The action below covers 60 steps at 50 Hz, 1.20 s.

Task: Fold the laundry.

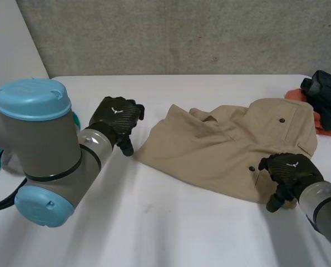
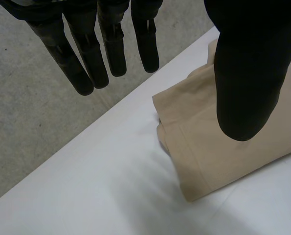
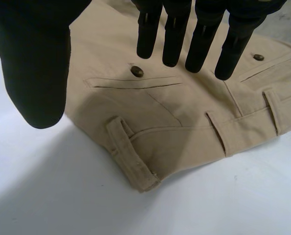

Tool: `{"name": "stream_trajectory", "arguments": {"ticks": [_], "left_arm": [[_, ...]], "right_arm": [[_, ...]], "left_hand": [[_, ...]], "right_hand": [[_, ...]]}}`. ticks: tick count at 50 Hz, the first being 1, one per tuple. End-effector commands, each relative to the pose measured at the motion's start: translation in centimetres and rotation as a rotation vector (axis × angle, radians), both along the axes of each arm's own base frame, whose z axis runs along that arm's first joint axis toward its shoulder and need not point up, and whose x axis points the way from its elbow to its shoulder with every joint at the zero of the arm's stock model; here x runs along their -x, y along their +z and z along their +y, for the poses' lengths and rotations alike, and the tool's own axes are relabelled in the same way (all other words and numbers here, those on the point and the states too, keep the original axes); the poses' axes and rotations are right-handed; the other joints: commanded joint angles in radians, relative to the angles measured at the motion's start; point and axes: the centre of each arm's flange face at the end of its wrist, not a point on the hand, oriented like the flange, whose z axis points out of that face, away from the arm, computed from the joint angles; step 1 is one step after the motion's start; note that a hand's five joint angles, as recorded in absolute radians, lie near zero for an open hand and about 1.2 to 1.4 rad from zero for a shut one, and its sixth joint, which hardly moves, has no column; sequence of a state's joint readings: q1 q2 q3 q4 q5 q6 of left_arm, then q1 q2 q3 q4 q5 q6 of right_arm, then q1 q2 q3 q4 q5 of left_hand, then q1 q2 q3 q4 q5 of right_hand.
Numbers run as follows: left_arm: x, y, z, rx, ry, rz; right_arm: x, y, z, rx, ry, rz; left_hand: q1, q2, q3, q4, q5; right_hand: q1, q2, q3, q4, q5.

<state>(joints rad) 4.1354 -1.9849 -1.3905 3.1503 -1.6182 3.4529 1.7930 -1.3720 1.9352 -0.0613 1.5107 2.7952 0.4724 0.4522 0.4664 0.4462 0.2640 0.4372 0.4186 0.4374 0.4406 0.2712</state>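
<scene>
The tan trousers (image 1: 226,147) lie rumpled on the table (image 1: 165,228), a little toward 3 o'clock of its middle, with the waistband at the near right and the leg end pointing to 9 o'clock. The left hand (image 1: 114,118) hovers just beside that leg end, at the trousers' 9 o'clock, fingers straight, thumb wide, nothing in it. Its wrist view has the fingers (image 2: 86,68) clear of the cloth and the hem (image 2: 184,161) near the thumb. The right hand (image 1: 290,171) sits at the trousers' 5 o'clock over the waistband corner, spread as well and holding nothing. Its fingers hang above the pocket button (image 3: 137,71), with a belt loop (image 3: 130,159) below the palm. So there's no grip at either end yet, and that's where trouble may lie. If the left hand closes from where it is, it looks likely to catch only the top layer of the hem, and the leg peels apart instead of lifting whole. On the right, a finger could snag the belt loop and drag the waistband askew. One hand pulling before the other would slide the cloth across the table. And at 2 o'clock a pile (image 1: 325,103) of other clothes lies just beside the waistband, so a sweep that way could tangle the two. The wrinkles near the middle may also get folded in.
</scene>
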Motion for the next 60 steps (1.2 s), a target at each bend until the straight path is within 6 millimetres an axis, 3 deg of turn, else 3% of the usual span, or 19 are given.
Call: {"name": "stream_trajectory", "arguments": {"ticks": [1, 8, 11, 14, 18, 23, 27, 28, 32, 39, 47, 49, 50, 52, 56, 57, 60], "left_arm": [[0.0, -0.1, 0.1, -0.003, -0.003, -0.002], [0.0, -0.2, 0.3, -0.005, -0.006, -0.005], [0.0, -0.1, 0.3, -0.005, -0.006, -0.005], [0.0, -0.2, 0.3, -0.005, -0.004, -0.004], [-0.1, -0.1, 0.2, -0.004, 0.000, -0.006], [0.1, -0.1, 0.3, -0.002, -0.005, -0.006], [0.4, -0.3, 0.4, -0.003, -0.015, -0.008], [0.7, -0.7, 0.4, -0.013, -0.023, -0.012], [1.3, -2.1, 0.4, -0.047, -0.040, -0.033], [2.5, -5.4, 0.8, -0.140, -0.071, -0.101], [3.8, -6.4, -0.9, -0.116, -0.038, -0.109], [4.1, -6.6, -1.6, -0.099, -0.015, -0.107], [4.3, -6.7, -2.3, -0.088, 0.016, -0.104], [4.3, -6.4, -3.1, -0.065, 0.054, -0.102], [2.8, -3.0, -4.8, 0.015, 0.191, -0.054], [2.1, 0.0, -4.5, 0.060, 0.211, -0.002], [0.7, 5.1, -3.1, 0.135, 0.200, 0.092]], "right_arm": [[0.1, -1.5, -0.7, 0.027, 0.000, 0.050], [0.1, -2.5, -1.2, 0.027, 0.007, 0.068], [0.0, -2.6, -1.6, 0.056, 0.007, 0.058], [-0.1, -3.0, -2.0, 0.069, 0.009, 0.067], [-0.2, -2.4, -2.2, 0.090, 0.021, 0.071], [-1.5, 1.7, -2.1, 0.212, 0.074, 0.034], [-3.6, 5.6, -0.2, 0.254, 0.164, -0.009], [-4.0, 7.1, 0.2, 0.262, 0.174, -0.025], [-4.3, 9.7, 1.1, 0.234, 0.180, -0.074], [-5.4, 13.4, 2.0, 0.288, 0.205, -0.131], [-5.6, 16.7, 3.7, 0.345, 0.221, -0.159], [-5.4, 17.3, 4.1, 0.350, 0.222, -0.166], [-5.2, 17.8, 4.5, 0.355, 0.218, -0.177], [-5.0, 18.0, 4.7, 0.353, 0.214, -0.186], [-4.3, 17.9, 3.9, 0.348, 0.178, -0.175], [-3.6, 17.5, 3.0, 0.339, 0.147, -0.158], [-2.6, 17.2, 1.5, 0.334, 0.099, -0.128]], "left_hand": [[-0.009, 0.011, -0.003, 0.017, 0.025], [-0.021, -0.001, -0.015, 0.005, 0.013], [-0.024, -0.004, -0.018, 0.002, 0.010], [-0.033, -0.013, -0.027, -0.007, 0.001], [-0.039, -0.019, -0.033, -0.013, -0.005], [-0.141, -0.121, -0.135, -0.115, -0.107], [-0.298, -0.278, -0.292, -0.272, -0.264], [-0.298, -0.278, -0.292, -0.272, -0.264], [-0.298, -0.278, -0.292, -0.272, -0.264], [-0.298, -0.278, -0.292, -0.272, -0.264], [-0.298, -0.278, -0.292, -0.272, -0.264], [-0.128, -0.108, -0.122, -0.102, -0.094], [0.338, 0.358, 0.344, 0.364, 0.372], [0.921, 0.942, 0.928, 0.948, 0.955], [0.924, 0.944, 0.930, 0.950, 0.958], [0.924, 0.944, 0.930, 0.950, 0.958], [0.924, 0.944, 0.930, 0.950, 0.958]], "right_hand": [[0.116, 0.134, 0.116, 0.112, 0.107], [0.227, 0.246, 0.227, 0.224, 0.219], [0.439, 0.457, 0.438, 0.435, 0.430], [0.895, 0.914, 0.895, 0.892, 0.887], [0.959, 0.978, 0.959, 0.956, 0.951], [0.959, 0.978, 0.959, 0.956, 0.951], [0.959, 0.978, 0.959, 0.956, 0.951], [0.959, 0.978, 0.959, 0.956, 0.951], [0.959, 0.978, 0.959, 0.956, 0.951], [0.959, 0.978, 0.959, 0.956, 0.951], [0.959, 0.978, 0.959, 0.956, 0.951], [0.959, 0.978, 0.959, 0.956, 0.951], [0.959, 0.978, 0.959, 0.956, 0.951], [0.959, 0.978, 0.959, 0.956, 0.951], [0.959, 0.978, 0.959, 0.956, 0.951], [0.959, 0.978, 0.959, 0.956, 0.951], [0.959, 0.978, 0.959, 0.956, 0.951]]}}
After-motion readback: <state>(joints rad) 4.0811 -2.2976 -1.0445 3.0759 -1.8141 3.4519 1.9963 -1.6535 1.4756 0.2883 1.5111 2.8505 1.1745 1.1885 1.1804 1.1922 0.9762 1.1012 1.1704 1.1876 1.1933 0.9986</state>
